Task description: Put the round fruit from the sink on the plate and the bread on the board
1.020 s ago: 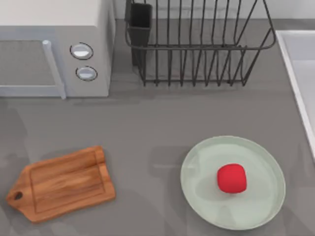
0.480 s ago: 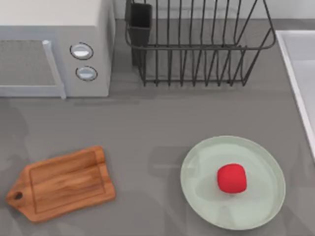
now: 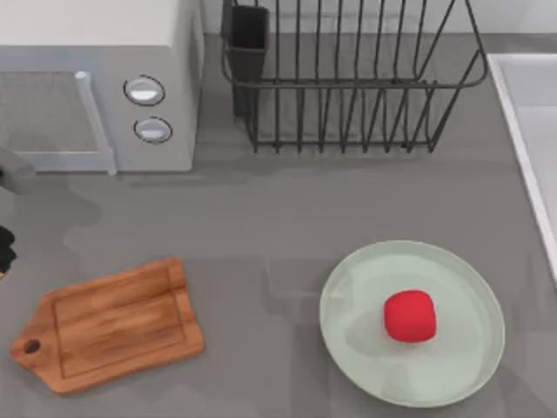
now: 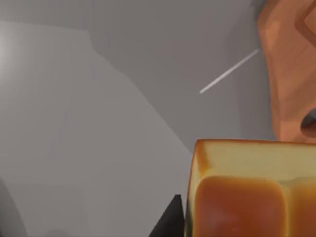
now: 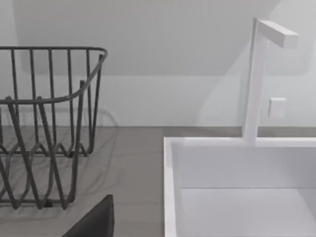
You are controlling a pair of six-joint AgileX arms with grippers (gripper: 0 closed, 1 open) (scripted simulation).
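Observation:
The bread (image 4: 249,195), a golden-brown loaf with paler sides, sits close up in the left wrist view with a dark finger (image 4: 170,222) against its side. My left gripper (image 3: 5,248) is at the top view's left edge, above the counter just beyond the board's far left corner, shut on the bread. The wooden board (image 3: 109,324) lies bare at the front left, and its handle end (image 4: 291,74) appears beyond the bread. The red round fruit (image 3: 410,315) rests on the mint-green plate (image 3: 452,261) at the front right. The sink (image 3: 522,96) is at the right edge, and my right arm is parked near it.
A microwave (image 3: 96,78) stands at the back left, close to my left arm. A black wire dish rack (image 3: 348,78) is at the back centre. The right wrist view faces the white sink basin (image 5: 237,192), its faucet (image 5: 256,84) and the rack's end (image 5: 44,123).
My left arm has come into the top view at its left edge, beside the microwave, and its shadow has spread over the counter there. Plate, fruit and board have not moved.

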